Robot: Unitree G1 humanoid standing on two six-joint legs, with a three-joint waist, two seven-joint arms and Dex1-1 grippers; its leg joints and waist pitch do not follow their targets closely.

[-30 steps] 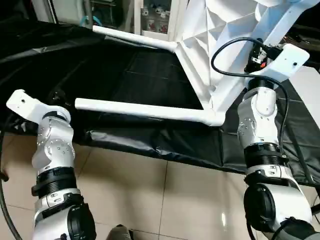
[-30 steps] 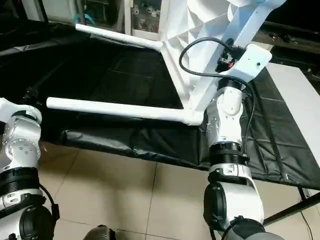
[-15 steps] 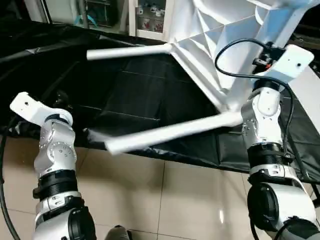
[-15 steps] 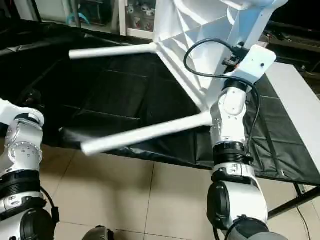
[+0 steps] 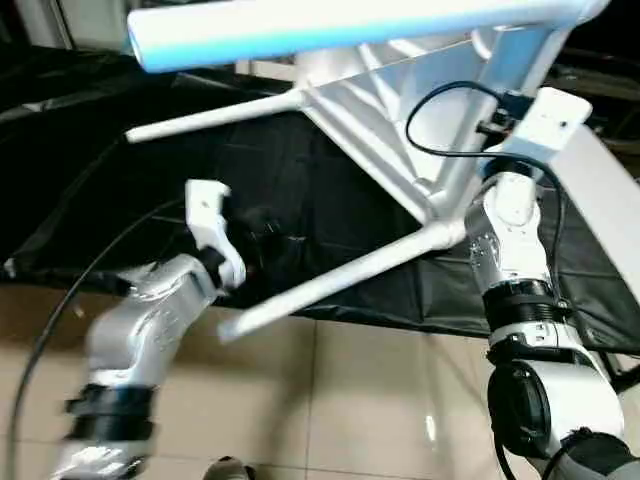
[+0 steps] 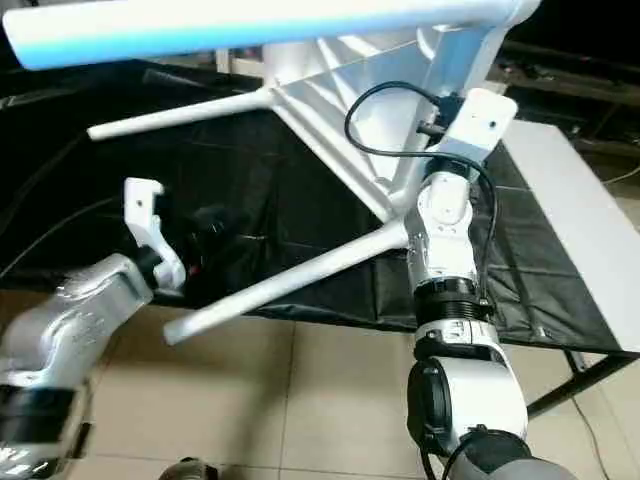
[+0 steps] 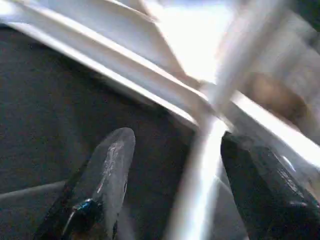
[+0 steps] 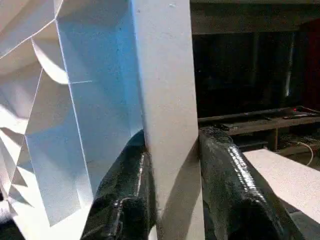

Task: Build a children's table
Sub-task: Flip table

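The children's table is tipped up on its side, and its white tabletop (image 5: 395, 105) turns its ribbed underside toward me. One white leg (image 5: 330, 25) crosses close overhead. Another leg (image 5: 210, 112) points far left, and a third (image 5: 330, 280) slants down over the cloth's front edge. My right gripper (image 8: 172, 140) is shut on the tabletop's flat edge next to the ribs, with a black finger (image 8: 127, 190) pressed on each side. My left gripper (image 7: 177, 137) is open beside the slanting leg (image 7: 200, 175), which runs blurred between its fingers (image 7: 107, 170) with a gap on both sides.
A black cloth (image 5: 110, 180) covers the work table. A flat white board (image 5: 612, 190) lies at the right. Tiled floor (image 5: 340, 400) spreads below the cloth's front edge. A black cable (image 5: 440, 90) loops off my right wrist. Shelves stand at the back.
The table has tipped and turned further, so the low leg has swung out over the floor and another leg now crosses overhead. My left arm has swung right toward the slanting leg.
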